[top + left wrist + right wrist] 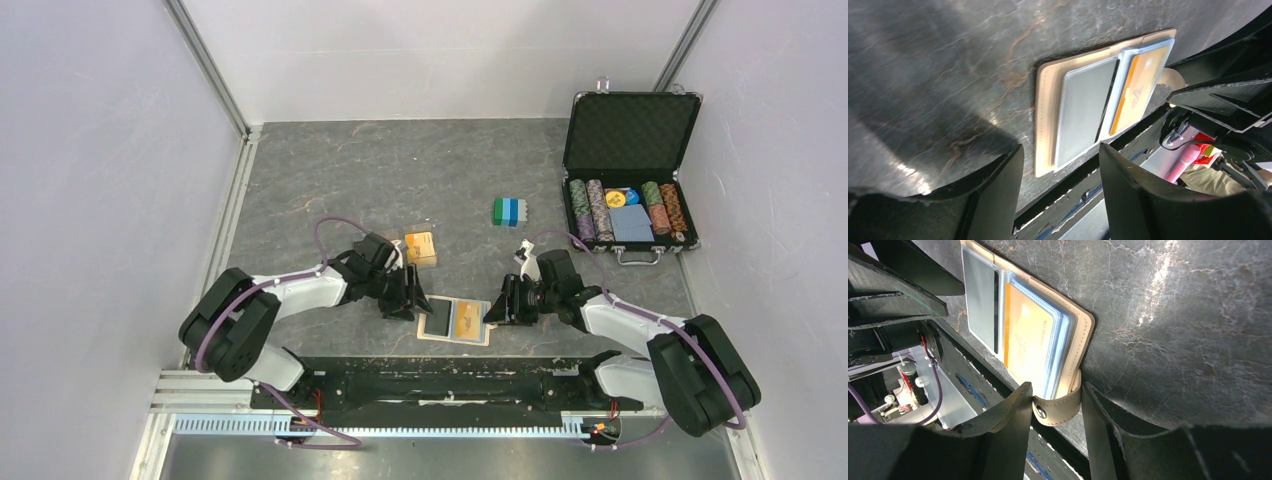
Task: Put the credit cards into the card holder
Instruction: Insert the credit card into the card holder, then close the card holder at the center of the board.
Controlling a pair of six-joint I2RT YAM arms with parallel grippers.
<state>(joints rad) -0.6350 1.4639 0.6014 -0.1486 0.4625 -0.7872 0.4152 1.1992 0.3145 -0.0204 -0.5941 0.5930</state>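
Locating card holder [455,322]: I see it lying open and flat on the tabletop [400,170], at the near edge, between the two arms.
Pocket on the left-arm side: grey card [438,316] seated inside a clear sleeve.
Pocket on the right-arm side: orange card [467,320] seated, printed face up.
Loose orange card [421,247]: flat on the tabletop just beyond the left arm's wrist, apart from the card holder.
Left gripper [405,300]: fingers apart, gripping nothing, tips at the card holder's edge; I cannot confirm contact.
Right gripper [497,312]: fingers apart, one on each side of the snap tab [1058,409]; I cannot tell whether they pinch it.
Background: green-and-blue block stack [509,211] mid-tabletop; open chip case [630,140] at far right.
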